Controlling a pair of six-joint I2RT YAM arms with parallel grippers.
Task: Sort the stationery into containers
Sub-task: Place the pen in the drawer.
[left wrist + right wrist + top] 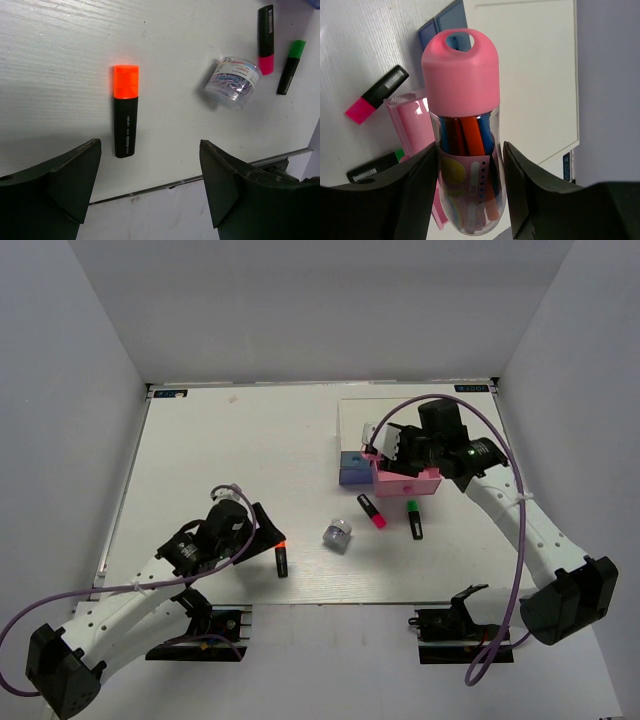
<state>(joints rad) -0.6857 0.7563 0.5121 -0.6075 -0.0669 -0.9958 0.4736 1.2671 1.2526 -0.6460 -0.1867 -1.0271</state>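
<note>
Sorting looks barely begun: the orange-capped highlighter (125,115), pink-capped highlighter (266,40), green-capped highlighter (291,67) and a clear round tub of paper clips (232,82) all lie loose on the white wood-grain table (50,60). The right gripper (470,185) clamps a clear plastic tube of coloured pens (462,125), with a glossy domed pink cap, above the pink drawer (410,483), which juts out of the white-topped cabinet (530,75). The left gripper (150,150) hangs wide open over the orange one, touching nothing.
</note>
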